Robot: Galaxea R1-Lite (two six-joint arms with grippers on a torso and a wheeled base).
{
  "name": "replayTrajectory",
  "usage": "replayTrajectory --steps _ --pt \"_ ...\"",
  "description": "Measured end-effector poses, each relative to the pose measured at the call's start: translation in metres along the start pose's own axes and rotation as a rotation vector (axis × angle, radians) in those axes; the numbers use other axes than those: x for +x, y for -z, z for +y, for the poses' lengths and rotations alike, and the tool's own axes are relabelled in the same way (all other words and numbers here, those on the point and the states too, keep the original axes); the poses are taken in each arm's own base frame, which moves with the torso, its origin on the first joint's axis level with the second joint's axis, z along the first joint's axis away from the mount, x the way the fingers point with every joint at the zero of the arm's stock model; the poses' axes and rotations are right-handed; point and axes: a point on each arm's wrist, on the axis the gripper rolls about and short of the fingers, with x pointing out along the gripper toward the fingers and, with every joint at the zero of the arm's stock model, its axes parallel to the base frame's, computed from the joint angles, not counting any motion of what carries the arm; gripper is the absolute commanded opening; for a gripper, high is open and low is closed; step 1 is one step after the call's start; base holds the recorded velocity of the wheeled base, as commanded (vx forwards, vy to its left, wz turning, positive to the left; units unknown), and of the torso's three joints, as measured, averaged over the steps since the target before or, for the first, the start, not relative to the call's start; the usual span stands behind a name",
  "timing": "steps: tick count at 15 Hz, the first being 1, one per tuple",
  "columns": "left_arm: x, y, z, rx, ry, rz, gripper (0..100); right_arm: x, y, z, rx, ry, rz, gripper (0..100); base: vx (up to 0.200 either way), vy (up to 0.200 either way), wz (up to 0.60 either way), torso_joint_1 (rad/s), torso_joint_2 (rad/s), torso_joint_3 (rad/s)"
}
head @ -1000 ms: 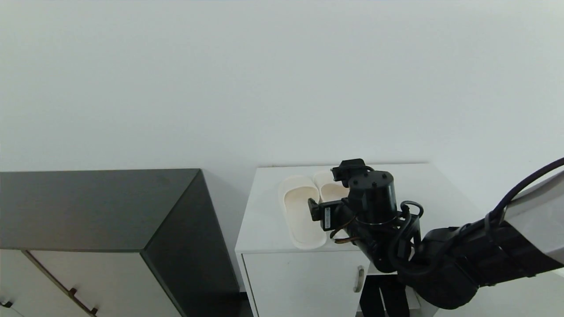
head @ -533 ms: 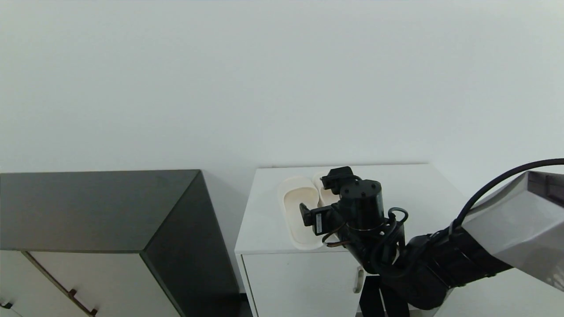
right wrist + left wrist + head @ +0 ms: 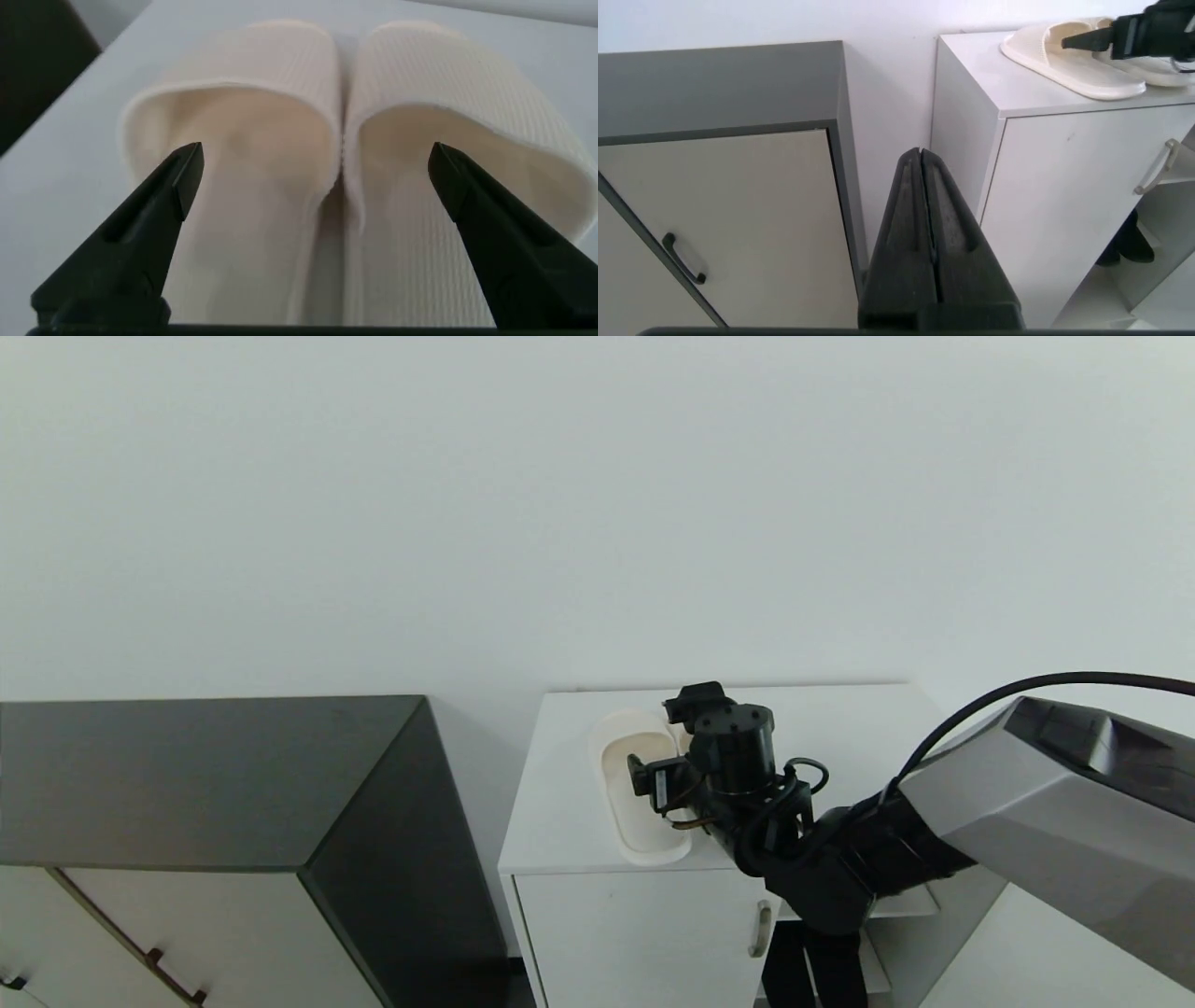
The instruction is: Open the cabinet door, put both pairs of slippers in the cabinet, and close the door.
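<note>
Lower the right gripper [image 3: 316, 154], jaws spread wide, astride the 2 touching slippers [image 3: 252, 93], then squeeze both together; left gripper [image 3: 921, 182] sits clenched.

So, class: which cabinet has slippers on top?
The white cabinet, on the right; the slippers lie on its top. The other cabinet has a dark top.

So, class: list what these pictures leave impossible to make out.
Head view: the right gripper covers much of the cream slippers.
Left wrist view: dark shape low by the white cabinet, too small to identify.
Right wrist view: the cream slippers' heels, cut off by the edge.
</note>
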Motion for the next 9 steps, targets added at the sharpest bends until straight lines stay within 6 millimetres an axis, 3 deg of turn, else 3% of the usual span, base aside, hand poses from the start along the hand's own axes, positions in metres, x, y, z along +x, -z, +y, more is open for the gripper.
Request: replayTrajectory --steps 2,3,9 --pt "0.0 0.0 0.0 0.0 -0.001 0.0 0 0.007 0.002 0.002 -0.01 0.003 0.013 100 0.0 0.0 0.0 0.0 0.0 0.0" --pt "0.0 0.0 0.0 0.0 -0.001 0.0 0 0.009 0.002 0.003 -0.009 0.003 0.009 0 0.0 0.0 0.0 0.0 0.0 0.0" --pt "0.0 0.0 0.0 -0.004 -0.006 0.0 0 0.015 0.002 0.002 -0.013 0.005 0.003 0 0.0 0.0 0.0 0.0 0.0 0.0"
